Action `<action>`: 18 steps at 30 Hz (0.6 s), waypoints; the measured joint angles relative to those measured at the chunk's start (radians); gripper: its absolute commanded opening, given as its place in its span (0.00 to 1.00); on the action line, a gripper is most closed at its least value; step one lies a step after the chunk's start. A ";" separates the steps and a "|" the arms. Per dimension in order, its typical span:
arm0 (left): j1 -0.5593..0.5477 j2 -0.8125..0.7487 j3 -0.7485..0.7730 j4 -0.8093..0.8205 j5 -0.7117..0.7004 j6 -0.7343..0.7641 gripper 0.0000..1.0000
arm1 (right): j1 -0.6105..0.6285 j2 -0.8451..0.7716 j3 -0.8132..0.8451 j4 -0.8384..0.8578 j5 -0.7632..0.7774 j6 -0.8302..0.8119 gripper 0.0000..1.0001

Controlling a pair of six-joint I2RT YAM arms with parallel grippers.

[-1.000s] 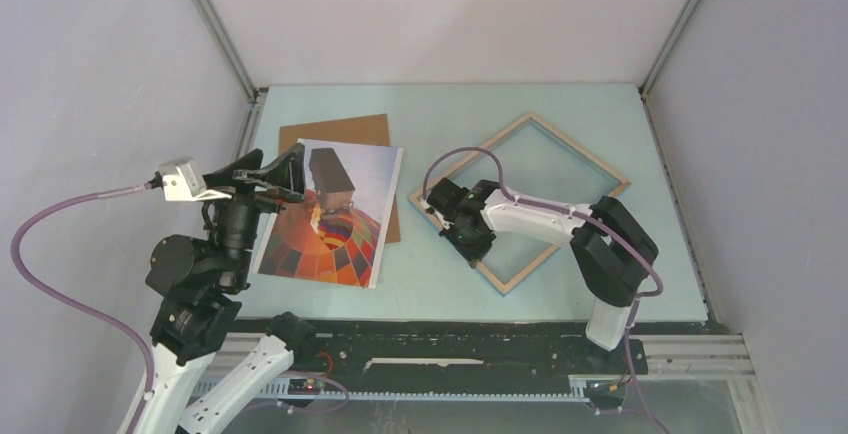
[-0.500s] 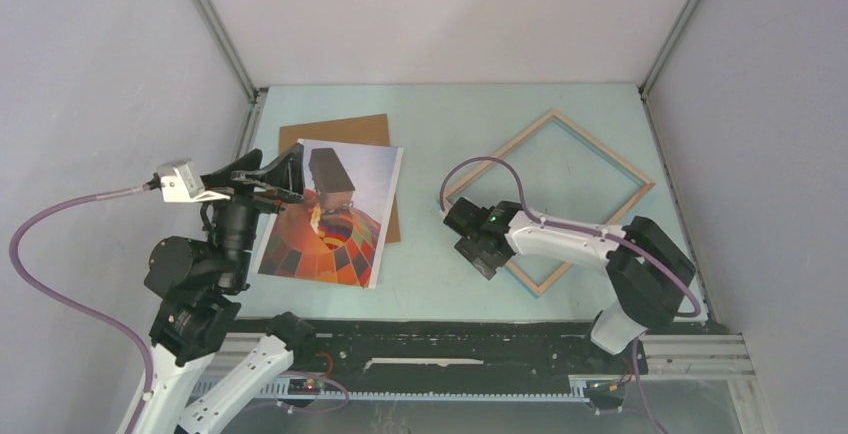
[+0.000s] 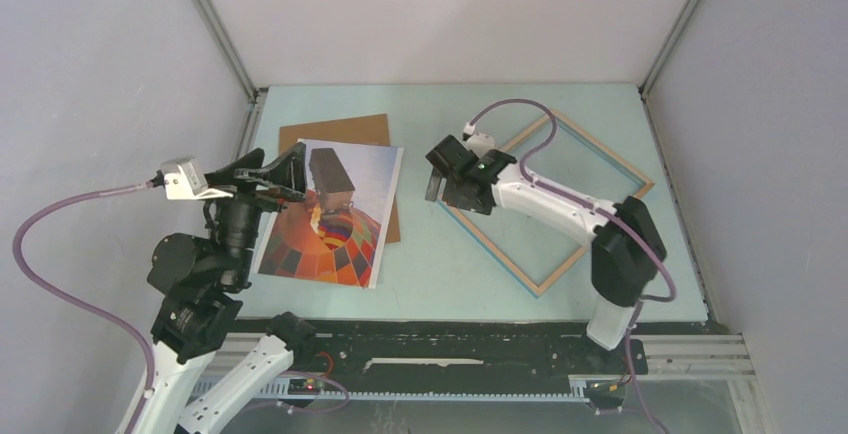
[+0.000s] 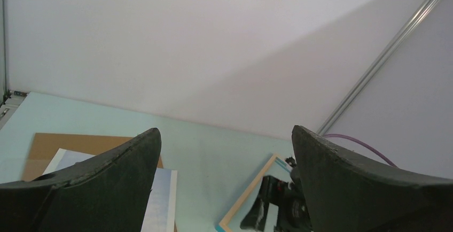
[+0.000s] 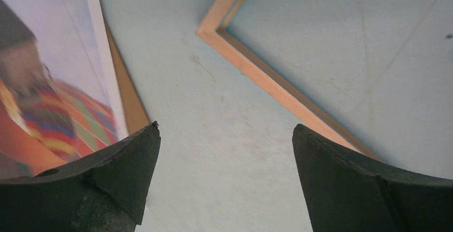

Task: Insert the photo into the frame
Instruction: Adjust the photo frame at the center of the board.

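Note:
The photo (image 3: 335,224), a hot-air balloon print with a white border, lies flat at the left of the table and shows in the right wrist view (image 5: 53,98). My left gripper (image 3: 308,176) hangs open above its far half, nothing between the fingers (image 4: 225,130). The frame (image 3: 596,241) lies flat at the right, light wood side up, turned like a diamond. My right gripper (image 3: 445,179) hovers open over the frame's left corner (image 5: 256,69), holding nothing. Bare table shows between its fingertips (image 5: 225,126).
A plain brown backing board (image 3: 335,132) lies under the photo's far and right edges (image 5: 131,109). Grey walls with metal corner posts (image 3: 215,29) close the table on three sides. A strip of pale blue table (image 3: 415,254) separates photo and frame.
My right gripper has opened and let go of the frame after dragging it to the right. It then rose and swung away from me to the frame's left corner. The left arm is still.

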 measured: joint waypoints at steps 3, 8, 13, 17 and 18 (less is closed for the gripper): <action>0.000 0.005 0.000 0.000 0.000 0.000 1.00 | -0.051 0.117 0.137 -0.070 -0.026 0.202 1.00; 0.000 0.008 0.000 0.000 0.001 -0.001 1.00 | -0.124 0.219 0.233 -0.123 -0.067 0.409 0.95; 0.000 0.017 0.000 0.000 0.001 -0.001 1.00 | -0.169 0.330 0.385 -0.209 -0.098 0.544 0.87; 0.000 0.017 0.000 0.000 0.001 -0.001 1.00 | -0.203 0.438 0.480 -0.236 -0.146 0.593 0.78; 0.000 0.018 0.000 0.000 0.002 -0.001 1.00 | -0.210 0.456 0.483 -0.237 -0.157 0.598 0.77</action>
